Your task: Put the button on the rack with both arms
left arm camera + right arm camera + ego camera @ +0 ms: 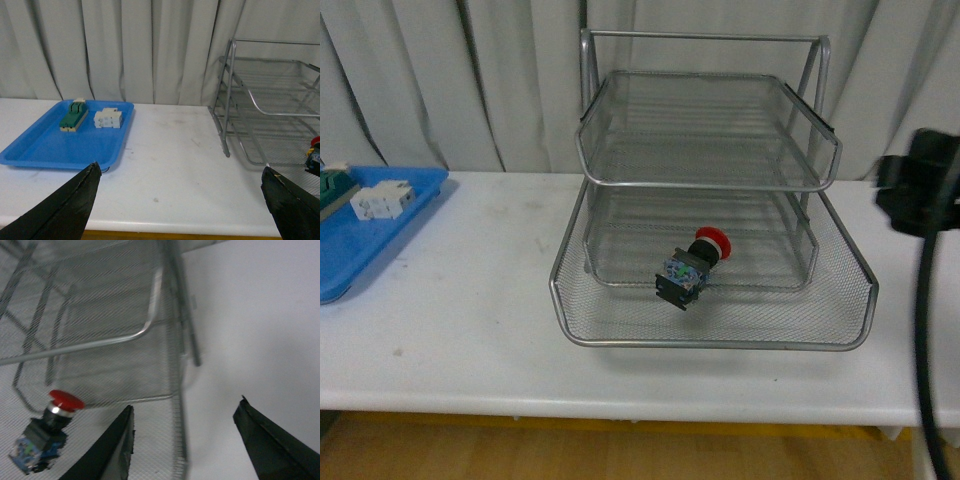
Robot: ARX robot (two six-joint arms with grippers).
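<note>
The button [692, 267], red cap on a dark body, lies on its side in the bottom tray of the silver wire-mesh rack [620, 340] in the front view. It also shows in the right wrist view [47, 430], and its edge shows in the left wrist view [315, 156]. My right gripper [182, 440] is open and empty, its fingers to the right of the rack. Part of the right arm [920, 190] shows at the right edge. My left gripper [180, 185] is open and empty in front of the table's front edge, left of the rack [227, 125].
A blue tray [380, 240] at the table's left end holds a white block [382, 199] and a green-and-cream switch [73, 116]. White curtains hang behind. The table's front edge [620, 405] runs below the rack.
</note>
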